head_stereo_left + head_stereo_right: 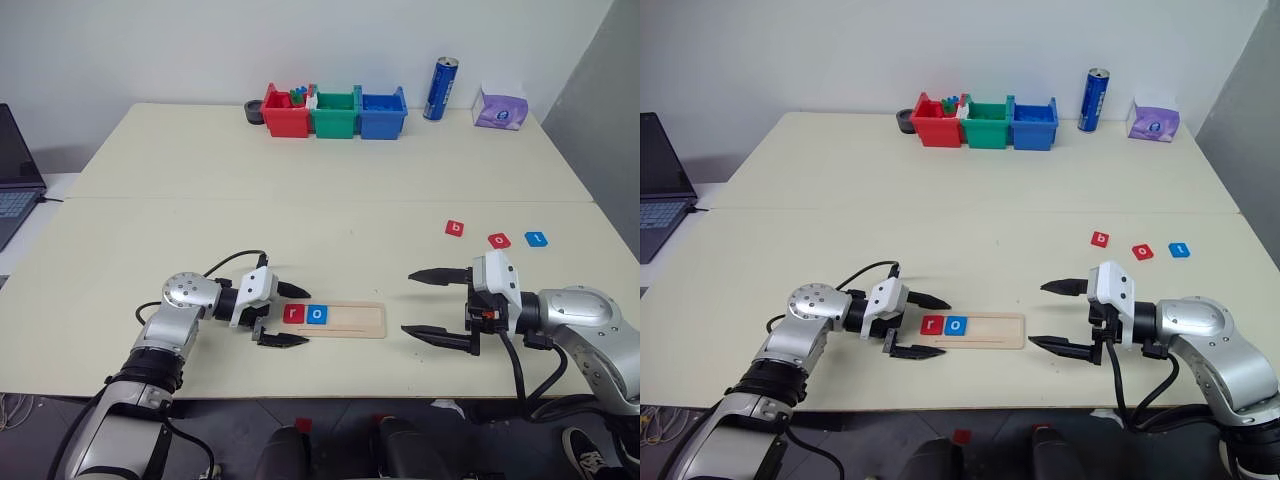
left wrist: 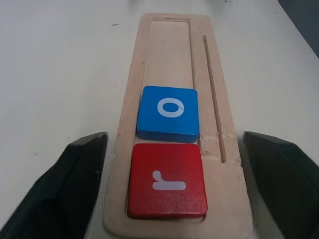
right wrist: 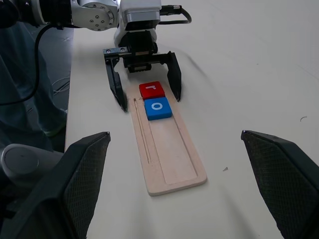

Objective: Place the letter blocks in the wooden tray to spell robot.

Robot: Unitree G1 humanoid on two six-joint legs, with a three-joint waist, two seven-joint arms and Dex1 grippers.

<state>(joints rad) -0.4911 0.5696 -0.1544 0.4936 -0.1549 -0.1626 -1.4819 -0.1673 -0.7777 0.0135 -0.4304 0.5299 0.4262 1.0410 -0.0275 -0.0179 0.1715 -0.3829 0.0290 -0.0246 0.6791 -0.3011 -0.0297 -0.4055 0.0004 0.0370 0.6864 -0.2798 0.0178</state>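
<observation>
While open, left tool (image 1: pixel 279 315) straddles wooden tray (image 1: pixel 350 322)

Pale table (image 1: pixel 300 180), on which are laid: wooden tray (image 1: pixel 350 320) at lower centre; three loose letter blocks (image 1: pixel 497 240) at right; three plastic bins (image 1: pixel 335 113), blue can (image 1: pixel 441 88), tissue box (image 1: pixel 500 107) at top.

Lighting: bright, even, diffuse | Shadows: soft, faint beneath the wooden tray (image 3: pixel 167 144) | Glare: none | Focus: head views sharp; near fingers (image 2: pixel 65 189) blurred in wrist views.
</observation>
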